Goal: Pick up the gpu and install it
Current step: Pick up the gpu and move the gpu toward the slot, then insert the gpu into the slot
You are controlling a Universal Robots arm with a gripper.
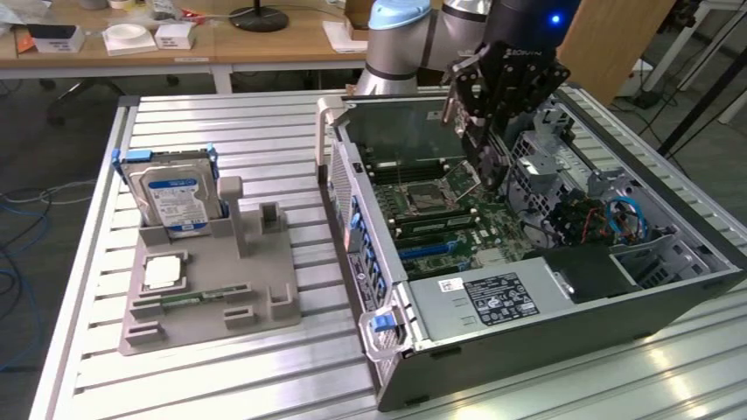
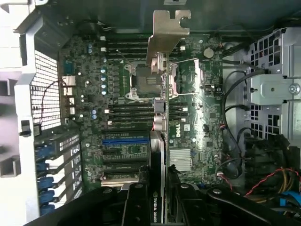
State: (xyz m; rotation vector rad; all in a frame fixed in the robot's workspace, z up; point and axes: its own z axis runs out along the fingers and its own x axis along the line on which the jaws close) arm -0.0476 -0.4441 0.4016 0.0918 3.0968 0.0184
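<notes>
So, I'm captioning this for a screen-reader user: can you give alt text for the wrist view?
The hand grips the gpu edge-on, silver bracket at its far end, over the green motherboard inside the open computer case. A blue slot lies beside the gpu.

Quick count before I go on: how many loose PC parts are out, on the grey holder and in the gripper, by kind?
hard drive: 1, upright in the grey holder
processor chip: 1, flat on the holder
memory stick: 1, lying on the holder
gpu: 1, clamped in the gripper
Total: 4
</notes>
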